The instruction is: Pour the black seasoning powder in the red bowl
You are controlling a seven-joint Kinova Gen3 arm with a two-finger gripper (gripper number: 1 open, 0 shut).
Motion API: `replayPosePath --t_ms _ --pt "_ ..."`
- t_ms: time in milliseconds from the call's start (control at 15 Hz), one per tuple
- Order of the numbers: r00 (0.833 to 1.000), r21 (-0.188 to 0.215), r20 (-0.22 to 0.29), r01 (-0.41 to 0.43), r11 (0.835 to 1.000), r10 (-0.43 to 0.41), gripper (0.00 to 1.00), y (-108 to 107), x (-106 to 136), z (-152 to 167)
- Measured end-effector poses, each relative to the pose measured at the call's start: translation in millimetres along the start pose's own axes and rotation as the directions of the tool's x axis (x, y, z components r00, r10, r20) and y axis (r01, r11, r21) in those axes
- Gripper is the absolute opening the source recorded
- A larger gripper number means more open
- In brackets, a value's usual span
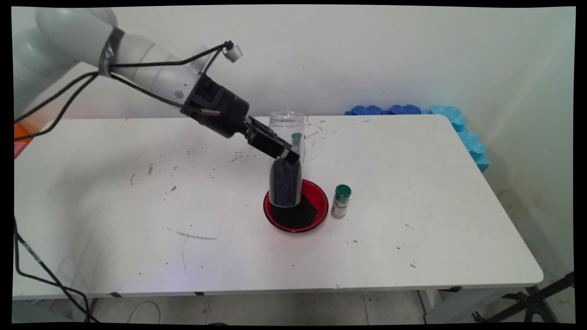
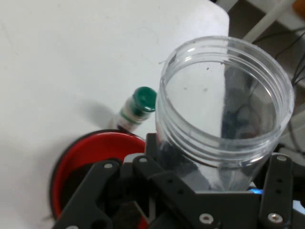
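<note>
— As the arm reaches in from the upper left, what does the gripper have hold of?

— A clear plastic jar, lid off, mouth up. The fingers are closed against its sides about mid-height. The jar is upright, its lower part filled with dark granules, its upper part see-through.

— Where is the jar?

— In the picture its base overlaps the back-left of a red bowl with a black rim. I cannot tell whether the base rests on the bowl or is held in the air, above it or in front of it. More dark granules lie in the bowl, covering its near-left part.

— Anything to the right of that?

— A small bottle with a green cap stands upright on the white worktop, just beside the bowl and not touching it. Blue foam pieces lie along the worktop's far right edge, well apart from the rest.
</note>
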Motion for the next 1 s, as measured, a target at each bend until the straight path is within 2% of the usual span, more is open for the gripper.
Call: replayPosePath --t_ms 200,533,800,1000 --pt "0.997 0.026 0.008 -0.083 0.996 0.083 0.0 1.2 2.9 -8.7" --pt "0.981 0.081 0.03 -0.193 0.978 0.191 0.0 1.4 7.1 -23.2" --pt "0.969 0.133 0.056 -0.245 0.96 0.24 0.0 -1.9 6.5 -35.5" --pt "0.968 0.186 0.057 -0.25 0.95 0.244 0.0 -6.0 3.4 -46.1"
